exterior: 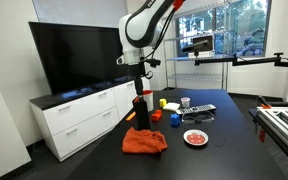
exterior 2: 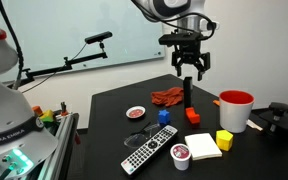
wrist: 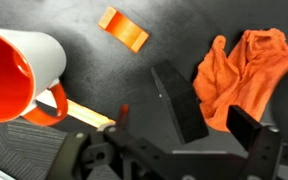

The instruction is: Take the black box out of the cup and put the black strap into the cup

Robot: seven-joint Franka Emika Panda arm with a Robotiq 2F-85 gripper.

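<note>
Claw (exterior 2: 190,74) released, hovers over black box (exterior 2: 187,96). Box upright on desk (exterior 2: 114,110), outside cup (exterior 2: 236,108), between cup and orange cloth (exterior 2: 167,97). Removal looks done; black strap not spotted, insertion left

White rounded arm (exterior: 142,25) segments, black joints, orange-red band up top, black blocky fingers (exterior 2: 177,68)

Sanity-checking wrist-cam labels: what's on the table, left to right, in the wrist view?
cup → orange block → black box → orange cloth
</note>
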